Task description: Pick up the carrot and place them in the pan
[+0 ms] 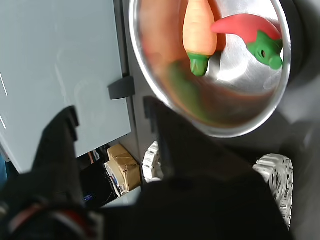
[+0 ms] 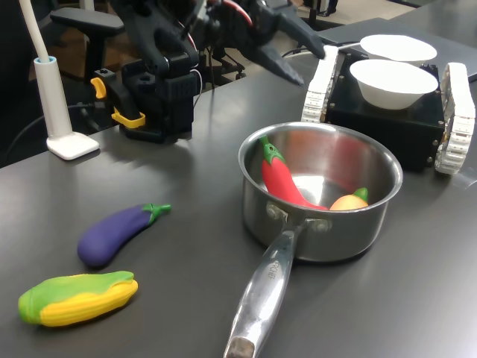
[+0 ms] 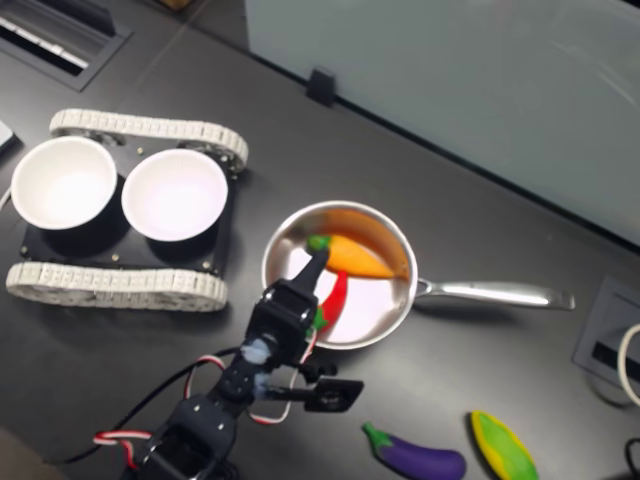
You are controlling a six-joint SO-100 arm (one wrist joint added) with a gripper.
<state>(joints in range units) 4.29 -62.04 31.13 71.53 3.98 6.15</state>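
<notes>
carrot [image 3: 360,256]: lies inside the pan, upper middle of the second exterior view, green cap toward the frame's left; in the wrist view it sits at top centre, cap pointing down the frame; only its orange end and a bit of green show over the rim in the first exterior view; I judge the placing step done

pan [image 2: 380,160]: upright on the worktop, centre right of the first exterior view, long handle [image 2: 262,298] running to the lower edge of the frame; deep walls keep the round toys from rolling out

chili pepper [image 2: 282,179]: also in the pan, leaning against the wall nearest the frame's left; just beside the carrot in the wrist view

gripper [image 2: 298,56]: above and behind the pan, top centre of the first exterior view; its fingers are spread and pinch nothing, which fits a release over the pan; clear of the rim, so lifting away should not knock it

eggplant [image 2: 119,233]: lower left of the first exterior view, on the worktop, well apart from the pan

corn cob [image 2: 78,298]: near the eggplant, at the lower left corner

white bowls [image 3: 115,190]: two, side by side on a black tracked base, left of the second exterior view
</notes>
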